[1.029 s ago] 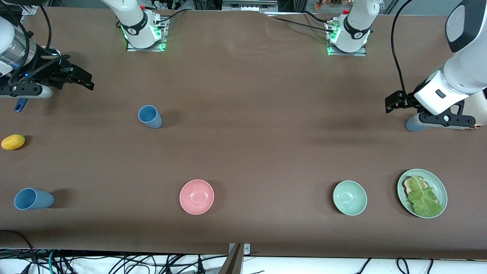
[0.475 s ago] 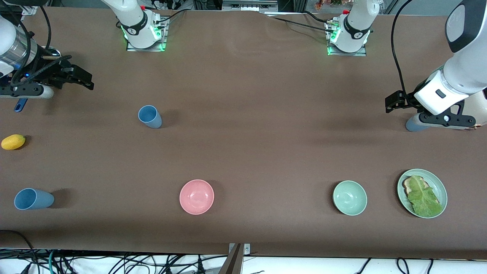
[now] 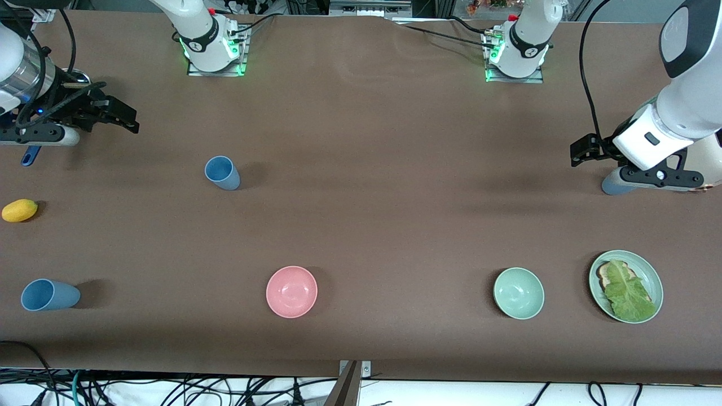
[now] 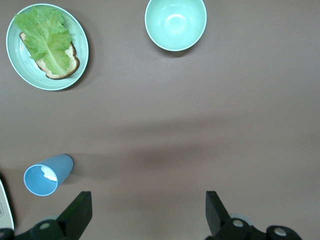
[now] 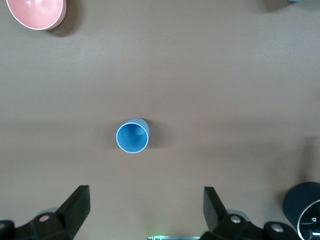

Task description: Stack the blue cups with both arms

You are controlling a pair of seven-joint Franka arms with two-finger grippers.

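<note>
Three blue cups show in the front view. One cup stands upright toward the right arm's end of the table. It shows in the right wrist view with its mouth up. A second cup sits near the front edge at the same end. A third cup sits at the left arm's end, partly hidden under the left arm's hand. It also shows in the left wrist view. My right gripper is open and empty above the table. My left gripper is open and empty beside the third cup.
A pink bowl and a green bowl sit near the front edge. A green plate holds bread and lettuce beside the green bowl. A yellow fruit lies at the right arm's end. A dark round container sits under the right arm.
</note>
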